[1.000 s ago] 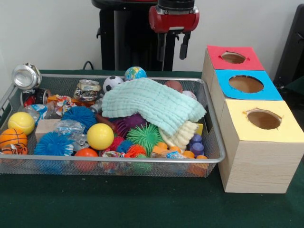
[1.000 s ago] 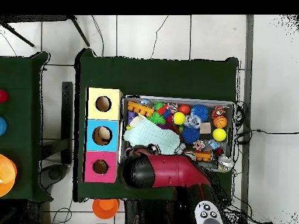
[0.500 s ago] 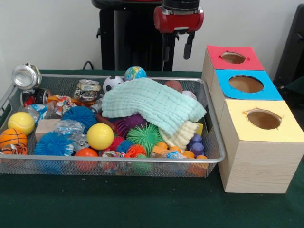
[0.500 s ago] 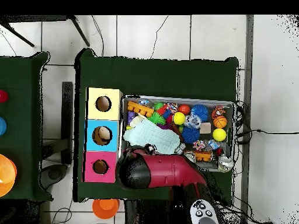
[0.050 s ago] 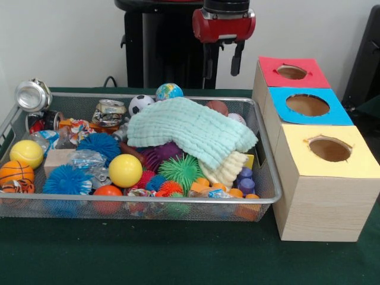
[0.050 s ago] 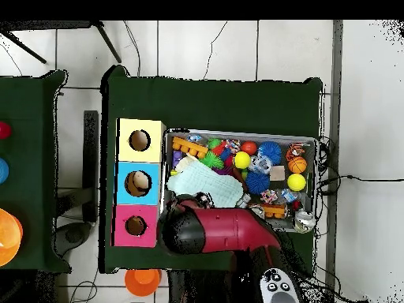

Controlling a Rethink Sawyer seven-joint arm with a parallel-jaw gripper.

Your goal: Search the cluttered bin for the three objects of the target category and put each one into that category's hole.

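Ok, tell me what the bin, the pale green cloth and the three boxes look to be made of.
Bin: metal wire mesh, silvery, see-through walls with a shiny rim. Pale green cloth: soft woven fabric, likely cotton muslin, judging by its crinkled grid texture and limp drape. Boxes: light wood or wood-look board, matte, with visible grain; the tops look painted or papered in red, blue, yellow.

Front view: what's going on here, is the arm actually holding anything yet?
Not yet. The gripper hangs open and empty above the far edge of the wire mesh bin, holding nothing. The bin is packed with balls, spiky toys and crushed cans, and a mint green cloth lies draped over the middle of the pile. To the side stand three wooden boxes with holes: the pink-topped box, the blue-topped box and the yellow-topped box.
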